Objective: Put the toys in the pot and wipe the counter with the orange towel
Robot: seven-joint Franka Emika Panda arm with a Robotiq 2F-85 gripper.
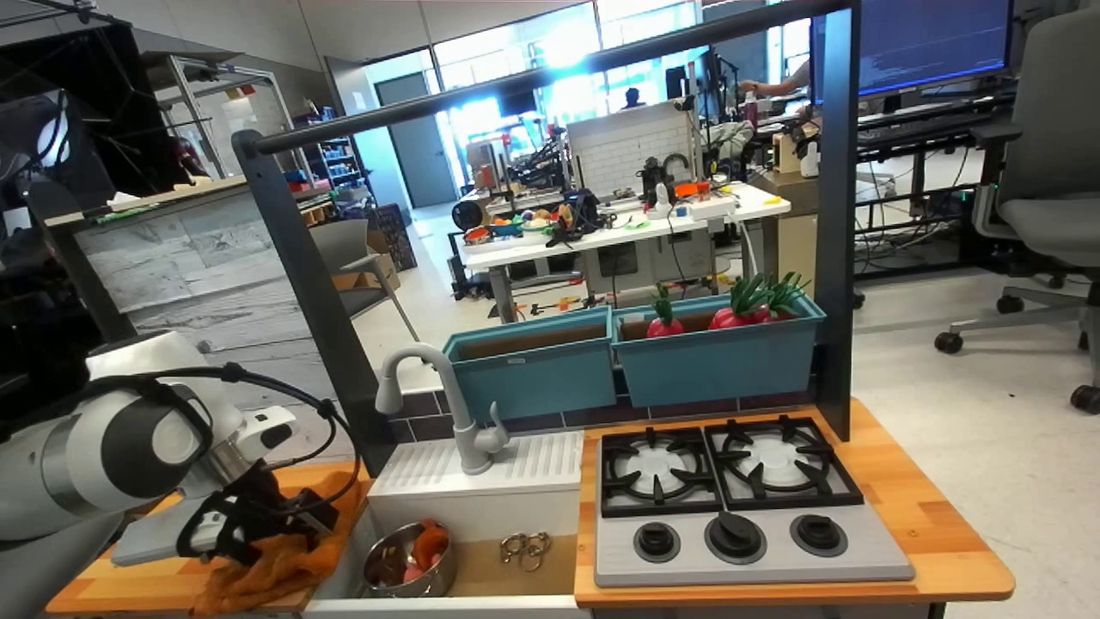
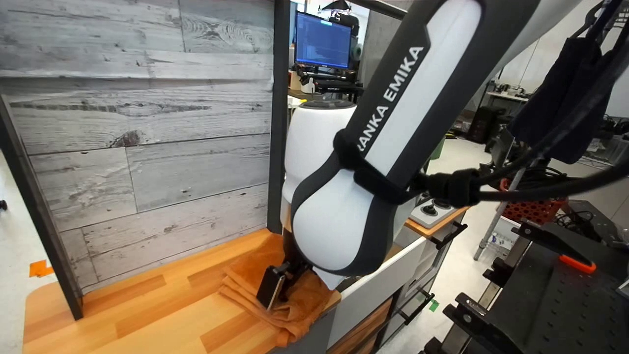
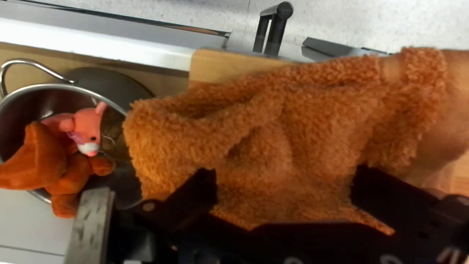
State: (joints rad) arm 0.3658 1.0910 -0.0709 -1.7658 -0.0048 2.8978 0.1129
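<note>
pot (image 1: 440,579): in the left end of the sink (image 1: 490,583), holding the pink toy (image 3: 86,128) and the orange toy (image 3: 40,157), presumably to spare the table (image 2: 157,300) for wiping
orange towel (image 3: 282,132): crumpled on the table, just left of the sink
gripper (image 3: 284,173): spread wide, straddling the orange towel; no grip shows, likely lined up to pinch
stove (image 1: 748,507): well right; the sink would break a wipe

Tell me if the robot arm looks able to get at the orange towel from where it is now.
Likely yes: the end effector stands open over the orange towel, and no other object shows between them. Whether they touch, I can't tell.
</note>
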